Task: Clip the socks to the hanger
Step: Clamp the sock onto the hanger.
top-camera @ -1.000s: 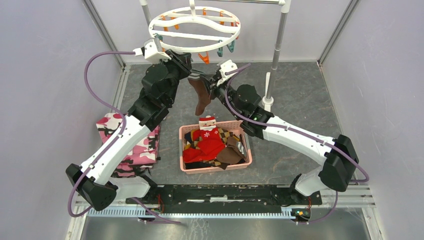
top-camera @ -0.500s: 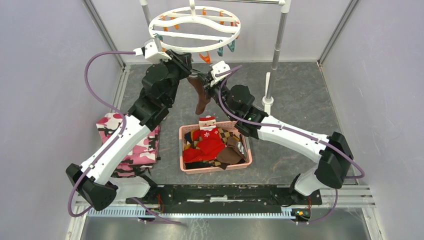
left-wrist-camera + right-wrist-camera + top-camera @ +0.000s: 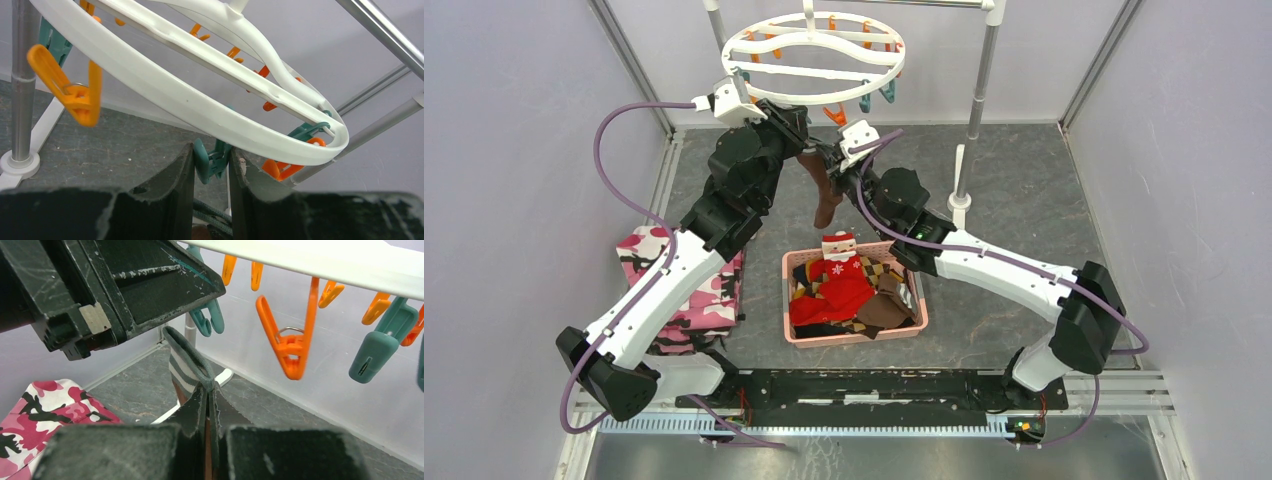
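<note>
We see both arms meeting in the upper centre of the top view, just under the near rim of the round white hanger [image 3: 165,90], with the rack's upright pole [image 3: 980,85] to its right. The left gripper [image 3: 212,162] has its jaws partly closed, pinching a teal clip [image 3: 201,161] that dangles from the ring and fills the gap between its two fingers. The right gripper [image 3: 206,390] has its fingers pressed together on the dark brown sock [image 3: 826,195]. In the right wrist view, the sock's grey-and-white striped cuff rises out of that grip and stands just below the teal clip; we cannot tell whether they touch. In the top view, the rest of the sock hangs straight down between the two wrists, above the far side of the pink basket [image 3: 785,295]. An orange clip [image 3: 292,347] hangs free just to the right of the cuff. The basket sits at the centre of the frame and holds a red Santa sock [image 3: 837,250] lying on argyle socks [image 3: 879,272]. A pink camouflage cloth [image 3: 649,250] lies at the left, partly under the left arm.
</note>
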`<state>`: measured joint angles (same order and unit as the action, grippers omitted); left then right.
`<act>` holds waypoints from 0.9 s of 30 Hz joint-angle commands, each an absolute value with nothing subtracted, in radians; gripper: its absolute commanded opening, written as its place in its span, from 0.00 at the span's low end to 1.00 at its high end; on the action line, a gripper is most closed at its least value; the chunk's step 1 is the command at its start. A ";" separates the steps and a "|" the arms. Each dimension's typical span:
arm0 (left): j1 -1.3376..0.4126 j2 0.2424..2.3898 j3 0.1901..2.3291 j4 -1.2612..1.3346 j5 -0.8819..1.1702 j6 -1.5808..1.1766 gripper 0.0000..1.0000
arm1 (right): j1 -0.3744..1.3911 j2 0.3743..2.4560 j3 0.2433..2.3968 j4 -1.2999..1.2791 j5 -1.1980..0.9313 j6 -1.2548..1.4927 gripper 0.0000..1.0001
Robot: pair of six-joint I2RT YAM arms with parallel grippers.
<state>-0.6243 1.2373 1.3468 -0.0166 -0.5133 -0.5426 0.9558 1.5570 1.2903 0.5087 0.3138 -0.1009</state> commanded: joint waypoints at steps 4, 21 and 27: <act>-0.627 1.235 1.347 0.006 -0.508 -0.578 0.13 | 0.961 1.576 1.351 0.552 0.314 -0.132 0.00; -0.627 1.230 1.351 0.005 -0.502 -0.583 0.13 | 0.960 1.659 1.445 0.489 0.367 -0.170 0.00; -0.628 1.229 1.355 0.005 -0.503 -0.581 0.13 | 0.961 1.677 1.453 0.465 0.397 -0.173 0.00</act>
